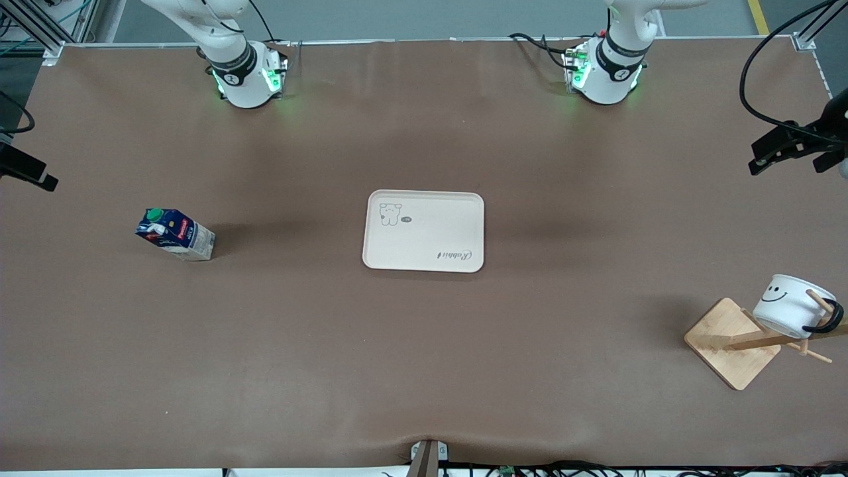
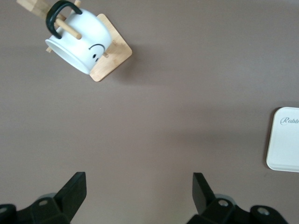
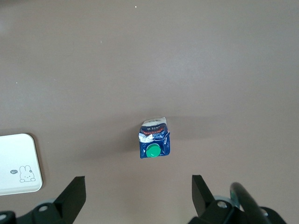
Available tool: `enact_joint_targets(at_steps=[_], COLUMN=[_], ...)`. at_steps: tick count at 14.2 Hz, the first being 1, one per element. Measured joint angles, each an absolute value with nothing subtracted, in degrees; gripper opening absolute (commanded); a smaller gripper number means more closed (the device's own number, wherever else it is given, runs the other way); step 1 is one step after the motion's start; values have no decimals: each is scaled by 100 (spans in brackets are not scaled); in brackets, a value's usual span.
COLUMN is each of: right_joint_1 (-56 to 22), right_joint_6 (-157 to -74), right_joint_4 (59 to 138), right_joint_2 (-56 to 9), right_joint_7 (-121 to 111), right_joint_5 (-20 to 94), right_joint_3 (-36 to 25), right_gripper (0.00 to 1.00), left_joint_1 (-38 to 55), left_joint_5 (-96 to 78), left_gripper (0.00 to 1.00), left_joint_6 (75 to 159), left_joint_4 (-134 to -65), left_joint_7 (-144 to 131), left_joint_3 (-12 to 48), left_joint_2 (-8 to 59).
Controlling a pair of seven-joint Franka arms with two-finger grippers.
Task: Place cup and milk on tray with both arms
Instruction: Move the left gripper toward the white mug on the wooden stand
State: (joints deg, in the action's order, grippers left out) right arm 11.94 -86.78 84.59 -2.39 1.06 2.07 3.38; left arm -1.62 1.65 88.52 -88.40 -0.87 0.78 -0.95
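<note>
The cream tray (image 1: 424,232) lies flat at the table's middle with nothing on it; its edge shows in the left wrist view (image 2: 285,140) and the right wrist view (image 3: 16,163). The dark-blue milk carton (image 1: 175,233) stands toward the right arm's end, green cap up (image 3: 154,140). The white smiley cup (image 1: 788,306) hangs tilted by its black handle on a wooden rack's peg at the left arm's end (image 2: 81,39). My left gripper (image 2: 139,191) is open and empty, high over bare table between cup and tray. My right gripper (image 3: 139,193) is open and empty, high over bare table beside the milk.
The wooden rack's square base (image 1: 729,341) sits near the table's corner at the left arm's end (image 2: 114,56). A clamp (image 1: 427,457) and cables run along the table edge nearest the front camera. Brown tabletop lies open around the tray.
</note>
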Motion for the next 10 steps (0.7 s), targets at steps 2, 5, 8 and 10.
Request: enact_joint_targets(at_steps=[2,5,8,10], right_joint_1=[1204,1275,1284,1283], right_joint_6=[-8673,-8573,-8429,-8420], right_joint_4=[8459,8456,8454,8453], right_joint_2=[-239,-238,-239,-239], right_joint_7=[106,106,106,106], right_joint_5=[207,212,214,215], right_joint_3=[336,335,340,346], right_gripper=[100,100,100,100], left_joint_1=[-415,-977,-1274,-1436], left_joint_5=[166,166,164,29], left_gripper=[100,100,100,100], left_joint_6=[8896,9446,10560,11258], left_joint_4=[-8868,-9224,-10075,-10679], left_joint_7=[-86,-45,5,1], left_joint_3=[69,62,60,60], left_joint_2=[-81,-116,-294,-420])
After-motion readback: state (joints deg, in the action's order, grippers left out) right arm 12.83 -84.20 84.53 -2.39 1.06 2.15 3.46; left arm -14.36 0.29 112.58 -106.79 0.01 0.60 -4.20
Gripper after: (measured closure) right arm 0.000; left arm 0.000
